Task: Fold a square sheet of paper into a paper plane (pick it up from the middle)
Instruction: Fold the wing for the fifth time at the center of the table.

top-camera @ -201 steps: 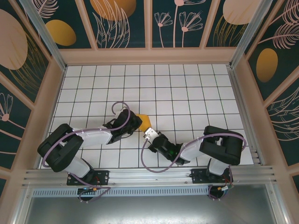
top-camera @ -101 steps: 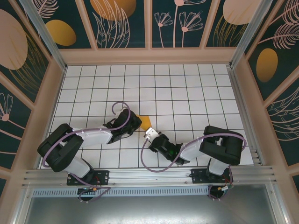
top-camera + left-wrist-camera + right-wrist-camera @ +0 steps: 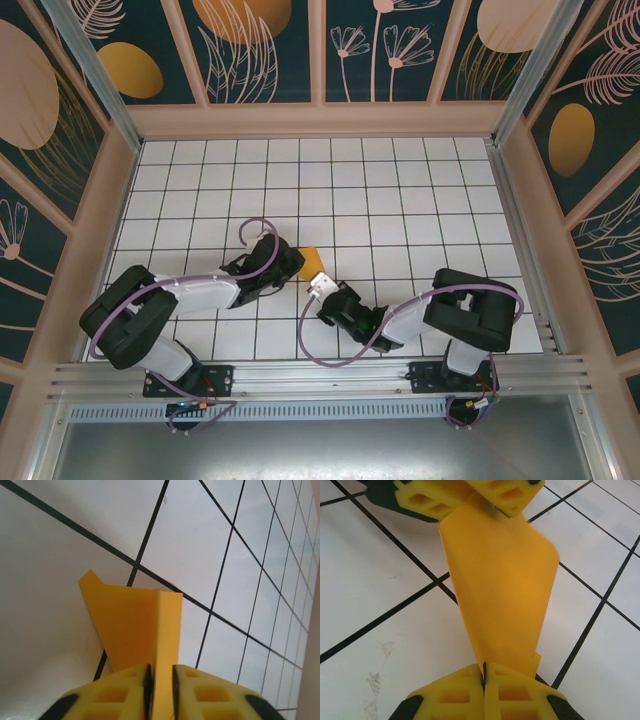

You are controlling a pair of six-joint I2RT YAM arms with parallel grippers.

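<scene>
The paper plane (image 3: 312,257) is a folded orange-yellow sheet with a lengthwise crease, held just above the white grid table between my two grippers. In the left wrist view the paper plane (image 3: 132,625) runs away from my left gripper (image 3: 160,672), whose jaws stand a little apart around the raised fold. In the right wrist view my right gripper (image 3: 484,672) is shut on the near tip of the paper plane (image 3: 502,590). The left gripper's fingers (image 3: 440,495) straddle its far end. From above, the left gripper (image 3: 297,262) and the right gripper (image 3: 318,283) meet near the table's middle front.
The white grid table (image 3: 400,200) stretches behind and to both sides of the grippers. Wooden walls with dark leafy wallpaper (image 3: 570,140) enclose it. A metal rail (image 3: 320,378) runs along the near edge by the arm bases.
The left gripper's jaws have parted slightly around the paper's fold. The right gripper has shifted a little and stays clamped on the paper.
</scene>
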